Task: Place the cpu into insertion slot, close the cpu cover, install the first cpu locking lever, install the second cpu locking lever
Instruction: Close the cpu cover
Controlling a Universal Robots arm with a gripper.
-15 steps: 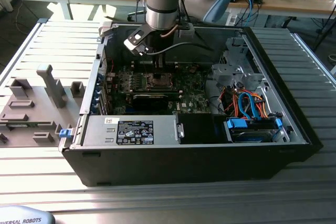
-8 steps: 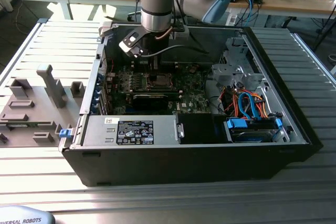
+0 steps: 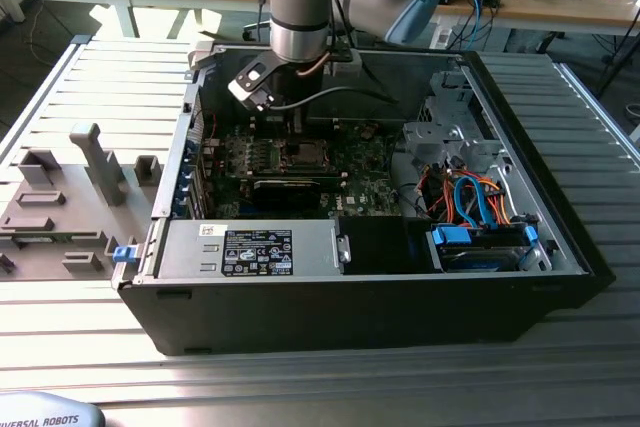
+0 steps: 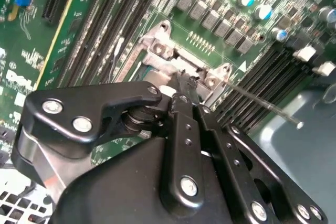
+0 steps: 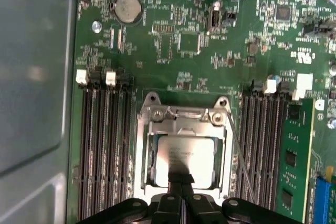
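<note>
the cpu (image 5: pixel 184 153) lies flat in the insertion slot (image 5: pixel 150 99), its grey metal top showing through the square window of the cpu cover (image 5: pixel 181 119), which sits folded down around it. in the exterior view the socket is toward the far middle of the open computer case (image 3: pixel 560 237).

the chip looks light and stiff, but its underside and the socket contacts are likely fragile, so it is best handled by its edges only. the cover is thin springy sheet metal. press it on the frame, not on the chip.

the gripper (image 5: pixel 181 181) stands over the left edge of the window in the exterior view. its fingers are pressed together with nothing visible between them, and the tips are at or just above the chip's top. whether they touch it cannot be told.

just beside the socket a thin wire locking lever (image 5: pixel 239 150) slants out over the memory slots (image 5: pixel 105 145). it looks unlatched, springy and slippery, and is best caught near its free end.

the arm (image 3: pixel 300 7) comes down from the far side.
</note>
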